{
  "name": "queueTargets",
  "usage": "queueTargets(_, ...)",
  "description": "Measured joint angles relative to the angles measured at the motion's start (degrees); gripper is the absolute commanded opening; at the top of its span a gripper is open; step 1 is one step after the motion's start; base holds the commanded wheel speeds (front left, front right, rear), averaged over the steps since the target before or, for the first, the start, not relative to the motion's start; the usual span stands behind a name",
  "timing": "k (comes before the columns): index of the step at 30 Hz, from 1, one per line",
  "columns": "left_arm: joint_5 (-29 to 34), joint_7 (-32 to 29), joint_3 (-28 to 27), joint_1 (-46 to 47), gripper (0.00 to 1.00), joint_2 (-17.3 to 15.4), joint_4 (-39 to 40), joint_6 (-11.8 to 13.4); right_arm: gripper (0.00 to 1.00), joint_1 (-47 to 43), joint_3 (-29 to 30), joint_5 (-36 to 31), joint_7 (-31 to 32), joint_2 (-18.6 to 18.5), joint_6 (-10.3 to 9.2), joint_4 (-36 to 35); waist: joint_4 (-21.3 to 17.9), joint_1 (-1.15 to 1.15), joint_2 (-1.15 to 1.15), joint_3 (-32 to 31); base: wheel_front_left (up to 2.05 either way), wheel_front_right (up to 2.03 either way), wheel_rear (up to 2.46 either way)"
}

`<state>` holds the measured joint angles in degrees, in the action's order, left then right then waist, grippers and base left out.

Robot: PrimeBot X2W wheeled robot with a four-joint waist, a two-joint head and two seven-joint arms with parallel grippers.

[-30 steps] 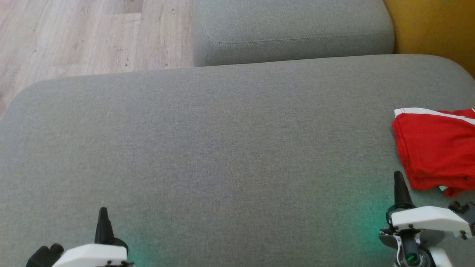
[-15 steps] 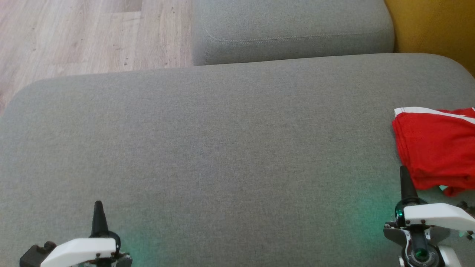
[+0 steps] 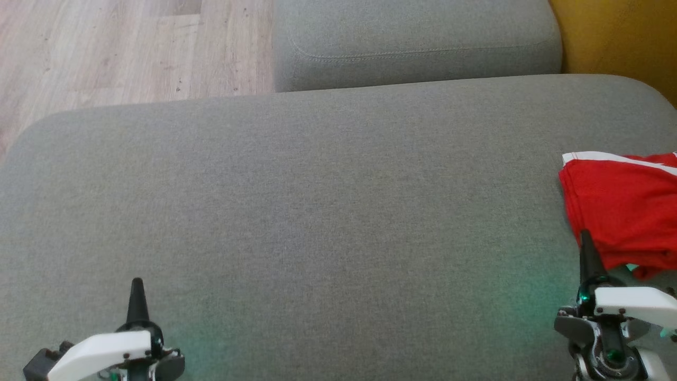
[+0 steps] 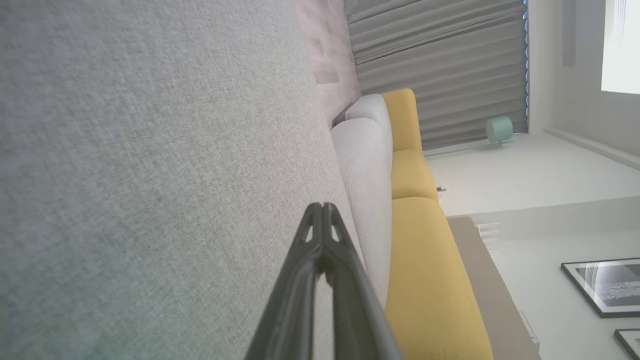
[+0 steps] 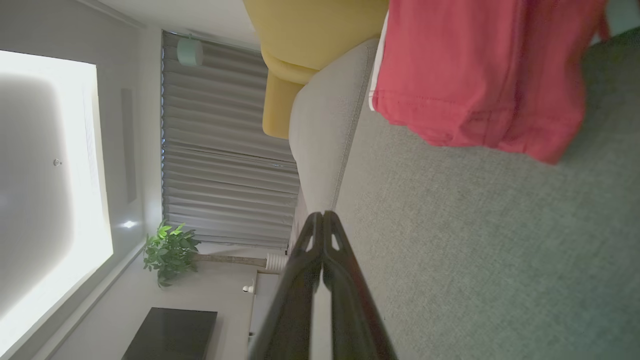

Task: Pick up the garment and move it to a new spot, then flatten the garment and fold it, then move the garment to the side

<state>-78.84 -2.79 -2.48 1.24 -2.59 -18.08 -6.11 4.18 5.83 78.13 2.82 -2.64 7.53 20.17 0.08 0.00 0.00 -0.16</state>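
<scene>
Grey cushion [image 3: 317,211] bears the red garment [image 3: 619,211], near yellow upholstery [image 3: 619,37].

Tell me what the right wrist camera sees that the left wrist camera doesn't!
Right wrist view: the red garment and a potted plant. Left wrist view: framed pictures on a wall. Both: the grey sofa cushion, a yellow sofa, grey curtains, and a shut gripper, the right gripper in one, the left gripper in the other.

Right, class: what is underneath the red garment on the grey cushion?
The red garment lies on the grey cushion, which shows along its visible edges. A small pale scrap peeks out at its near edge. Anything else beneath the folds is covered.
</scene>
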Motion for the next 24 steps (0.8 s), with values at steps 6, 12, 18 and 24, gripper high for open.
queueTargets(6,-3.7,-0.8,-0.9,0.8,0.0,0.0,0.5,-0.2,0.0,0.0,0.4,3.8,0.9,0.0,0.0,-1.1,0.0,0.0,0.0,0.1,0.0,0.0,0.0)
queueTargets(12,-7.5,-1.8,-1.3,1.1,0.0,0.0,1.1,-0.5,0.0,0.0,0.9,7.7,1.8,0.0,0.0,-2.2,0.0,0.0,0.0,0.2,0.0,0.0,0.0)
queueTargets(18,-11.3,-3.0,-1.6,1.5,0.0,0.0,1.7,-1.0,0.0,0.0,1.6,11.7,2.9,0.0,0.0,-3.2,-0.1,0.0,0.0,0.3,0.0,0.0,0.0)
queueTargets(24,-13.0,-3.3,-1.8,2.2,0.0,0.1,1.9,-1.0,0.0,0.0,1.9,13.6,3.3,0.0,0.0,-3.8,-0.1,0.0,0.0,0.3,0.0,0.0,0.0)
